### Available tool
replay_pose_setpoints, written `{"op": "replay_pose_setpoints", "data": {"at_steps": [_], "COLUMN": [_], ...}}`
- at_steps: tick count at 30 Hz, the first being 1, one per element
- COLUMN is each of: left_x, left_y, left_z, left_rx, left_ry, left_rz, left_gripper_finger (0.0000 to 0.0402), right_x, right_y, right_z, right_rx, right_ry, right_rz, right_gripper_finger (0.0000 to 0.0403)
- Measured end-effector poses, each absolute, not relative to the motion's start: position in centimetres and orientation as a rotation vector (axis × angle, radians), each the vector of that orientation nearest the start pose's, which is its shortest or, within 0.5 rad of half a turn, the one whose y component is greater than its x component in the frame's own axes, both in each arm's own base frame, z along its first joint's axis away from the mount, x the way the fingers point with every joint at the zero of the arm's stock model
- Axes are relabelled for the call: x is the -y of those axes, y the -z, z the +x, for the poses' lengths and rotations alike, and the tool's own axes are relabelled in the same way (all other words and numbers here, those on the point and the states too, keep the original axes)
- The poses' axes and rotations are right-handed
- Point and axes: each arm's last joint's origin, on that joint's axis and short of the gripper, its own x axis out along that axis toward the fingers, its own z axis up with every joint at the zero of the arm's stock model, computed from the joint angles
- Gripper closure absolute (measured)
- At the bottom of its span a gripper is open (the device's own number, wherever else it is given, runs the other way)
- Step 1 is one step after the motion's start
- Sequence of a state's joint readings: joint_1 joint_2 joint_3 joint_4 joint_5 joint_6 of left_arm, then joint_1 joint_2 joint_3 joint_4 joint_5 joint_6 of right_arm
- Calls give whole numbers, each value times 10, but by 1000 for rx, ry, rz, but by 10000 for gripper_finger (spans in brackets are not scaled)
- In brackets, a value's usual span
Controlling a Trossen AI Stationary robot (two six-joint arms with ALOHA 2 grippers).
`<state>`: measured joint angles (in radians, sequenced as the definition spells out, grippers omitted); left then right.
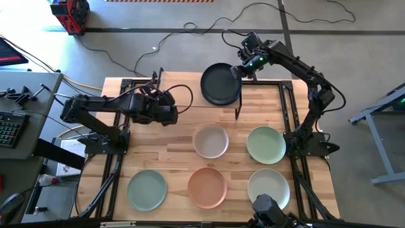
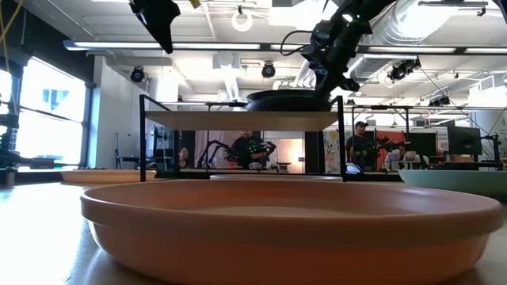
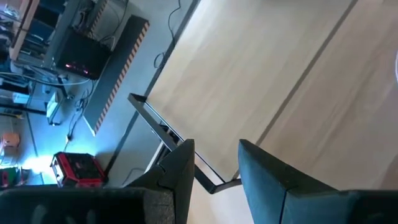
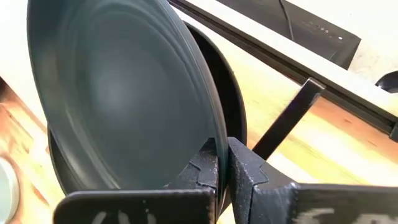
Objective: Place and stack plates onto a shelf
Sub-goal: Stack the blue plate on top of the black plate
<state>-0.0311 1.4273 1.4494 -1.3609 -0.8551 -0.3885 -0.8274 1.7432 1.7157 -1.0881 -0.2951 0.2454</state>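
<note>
Right gripper (image 4: 222, 165) clamped on the dark teal plate's (image 4: 118, 93) rim, smooth and shallow, over the black plate (image 4: 233, 112); left gripper (image 3: 214, 168) parted.

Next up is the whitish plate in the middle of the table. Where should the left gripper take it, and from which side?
Take the whitish plate by its raised rim, one finger inside, one outside, probably on the edge facing the left gripper. It lies flat and too wide to span, so only the rim offers a pinch. That side has bare table; the pale green plate and peach plate crowd the others.
</note>
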Motion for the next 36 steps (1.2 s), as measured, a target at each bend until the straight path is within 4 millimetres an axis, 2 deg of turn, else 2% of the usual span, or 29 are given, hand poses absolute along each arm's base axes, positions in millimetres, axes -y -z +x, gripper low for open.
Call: {"op": "replay_pose_setpoints", "data": {"at_steps": [19,28,36], "left_x": [-24,-24,-33], "left_y": [-346,-346,-346], "left_z": [245,245,244], "left_rx": [-1069,-1113,-1152], "left_ry": [-952,-907,-907], "left_rz": [233,304,334], "left_gripper_finger": [289,289,289], "right_x": [256,255,255], "right_y": [-331,-331,-331], "right_z": [246,246,246], "right_rx": [-909,-910,-919], "right_ry": [621,637,652], "right_rz": [783,781,752], "right_gripper_finger": [402,402,402]}}
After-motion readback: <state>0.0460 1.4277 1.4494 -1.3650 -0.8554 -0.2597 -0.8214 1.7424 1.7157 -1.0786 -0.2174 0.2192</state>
